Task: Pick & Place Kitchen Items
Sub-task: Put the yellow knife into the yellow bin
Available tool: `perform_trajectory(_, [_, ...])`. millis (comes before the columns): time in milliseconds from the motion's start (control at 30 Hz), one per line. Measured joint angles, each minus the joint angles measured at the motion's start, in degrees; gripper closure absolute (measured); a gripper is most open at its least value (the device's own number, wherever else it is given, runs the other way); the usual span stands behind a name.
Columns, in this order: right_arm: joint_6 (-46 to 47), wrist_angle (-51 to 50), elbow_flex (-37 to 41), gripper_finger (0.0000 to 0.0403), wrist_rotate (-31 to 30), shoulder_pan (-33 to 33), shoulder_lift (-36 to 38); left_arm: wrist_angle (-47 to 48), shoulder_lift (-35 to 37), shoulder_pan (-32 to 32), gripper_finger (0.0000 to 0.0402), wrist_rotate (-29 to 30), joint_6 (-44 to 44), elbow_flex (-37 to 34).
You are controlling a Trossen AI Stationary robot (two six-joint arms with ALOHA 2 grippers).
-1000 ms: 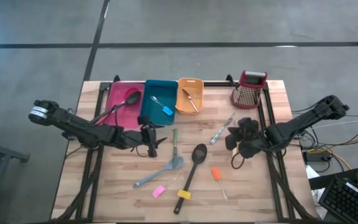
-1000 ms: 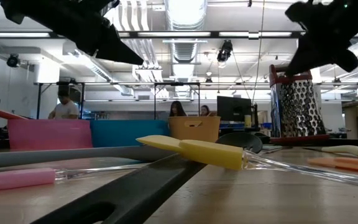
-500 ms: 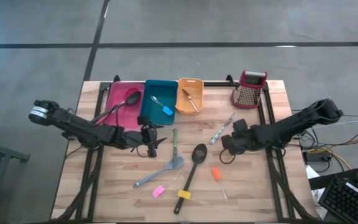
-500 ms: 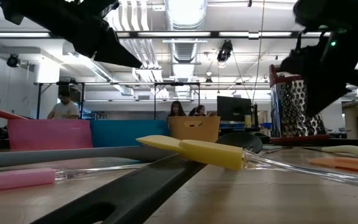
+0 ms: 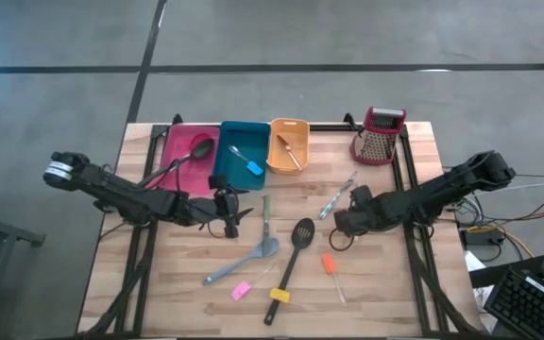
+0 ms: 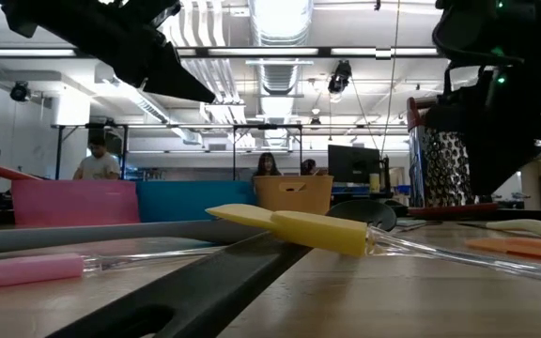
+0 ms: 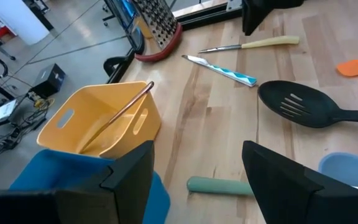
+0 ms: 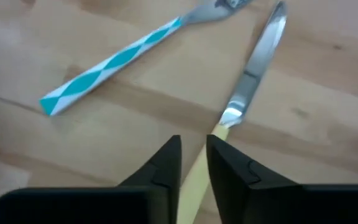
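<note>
A knife (image 8: 253,81) with a pale yellow handle and a fork (image 8: 110,65) with a teal-striped handle lie flat on the table's right half. My right gripper (image 8: 193,146) points steeply down over the knife's handle, its fingers a narrow gap apart. It also shows in the high view (image 5: 340,225). My left gripper (image 7: 197,155) hangs open and holds nothing, near the teal bin (image 5: 242,151). On the table lie a black slotted spoon (image 5: 296,241), a grey spatula (image 5: 244,260), and small tools with pink (image 5: 241,290), yellow (image 5: 278,296) and orange (image 5: 329,264) handles. My right gripper comes from above, slanting down. One finger stands on each side of the knife's pale handle (image 8: 194,180), which lies on the table and runs along the gap between them. I cannot tell whether the fingers touch it.
A pink bin (image 5: 182,162) with a black ladle (image 5: 196,149), the teal bin and an orange bin (image 5: 288,144) stand along the far edge. A red-topped metal grater (image 5: 378,137) stands at the far right. People show in the room beyond the table.
My right gripper has gone down, tipping from a slant to steeply downward, and now stands over the knife. Nothing on the table has moved.
</note>
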State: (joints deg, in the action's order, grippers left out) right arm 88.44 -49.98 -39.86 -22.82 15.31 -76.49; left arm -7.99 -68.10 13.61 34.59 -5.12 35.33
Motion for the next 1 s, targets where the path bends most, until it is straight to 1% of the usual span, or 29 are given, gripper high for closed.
perform_trajectory(67, [0.1, 0.6, 0.0, 0.0312, 1.9, 0.0, 0.1, 0.0, 0.0, 0.0, 0.0154, 0.0, 0.2, 0.0])
perform_trajectory(233, [0.5, 1.1, 0.0, 0.0271, 3.6, 0.0, -0.3, 0.1, 0.0, 0.0, 0.0154, 0.0, 0.8, 0.0])
perform_trajectory(367, [2.1, 1.2, 0.6, 0.0248, 4.4, 0.0, -0.5, 0.1, 0.0, 0.0, 0.0154, 0.0, 1.1, 0.0])
perform_trajectory(500, [4.5, 2.6, 2.1, 0.0234, 5.4, 0.1, -0.6, 0.1, 0.0, 0.0, 0.0154, 0.0, 1.1, 0.0])
perform_trajectory(567, [5.6, 4.3, 3.6, 0.0231, 6.4, 0.3, -0.6, 0.2, 0.0, 0.0, 0.0154, 0.0, 1.2, 0.0])
perform_trajectory(700, [7.0, 12.3, 8.0, 0.0233, 9.5, 0.8, -0.6, 0.2, 0.0, 0.0, 0.0154, 0.0, 1.3, 0.0])
perform_trajectory(800, [9.2, 16.0, 10.8, 0.0242, 9.5, 2.1, -0.2, 0.3, 0.0, 0.0, 0.0154, 0.0, 1.4, 0.0])
perform_trajectory(1000, [14.9, 16.0, 12.5, 0.0267, 7.4, 5.8, -0.2, 0.6, 0.0, 0.0, 0.0154, 0.0, 1.6, 0.0])
